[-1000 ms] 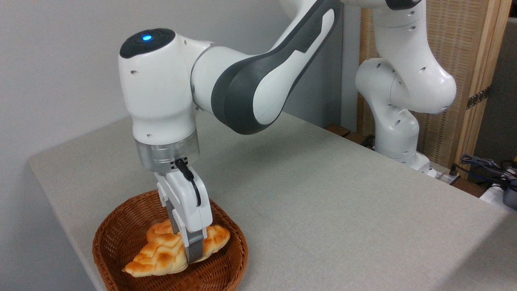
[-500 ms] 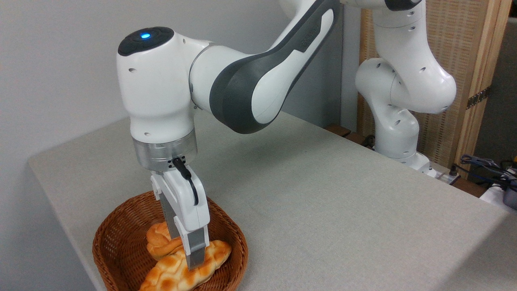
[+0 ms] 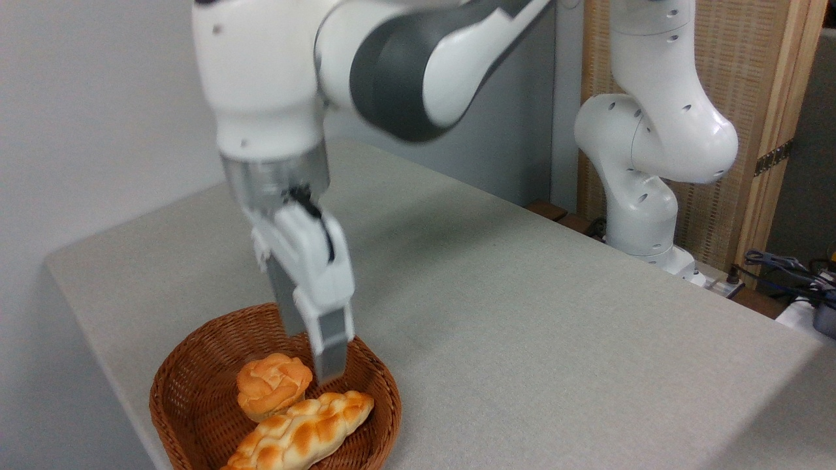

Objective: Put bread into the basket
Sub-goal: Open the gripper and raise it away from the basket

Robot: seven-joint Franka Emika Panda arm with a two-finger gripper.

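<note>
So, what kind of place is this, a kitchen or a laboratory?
Probably a robot lab, not a kitchen: a robot arm is fixed at a plain grey table, loose cables lie at the right, and the only food is bread in a basket.

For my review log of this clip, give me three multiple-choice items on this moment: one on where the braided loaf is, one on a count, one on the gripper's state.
1. Where does the bread lie?
A. On the bare table beside the basket
B. Inside the basket, at its near side
C. Between the gripper's fingers

2. How many baked pieces are in the basket?
A. One
B. Two
C. Three

3. How does the gripper stand?
A. Raised above the basket, holding nothing
B. Clamped on the loaf
C. Pressed flat on the table

Answers:
1 B: the loaf rests on the wicker within the rim, next to the round bun.
2 B: only the braided loaf and the bun show inside.
3 A: the fingers hang over the basket with clear space below them; the view is motion-blurred, so the width of the gap is hard to read.
</note>
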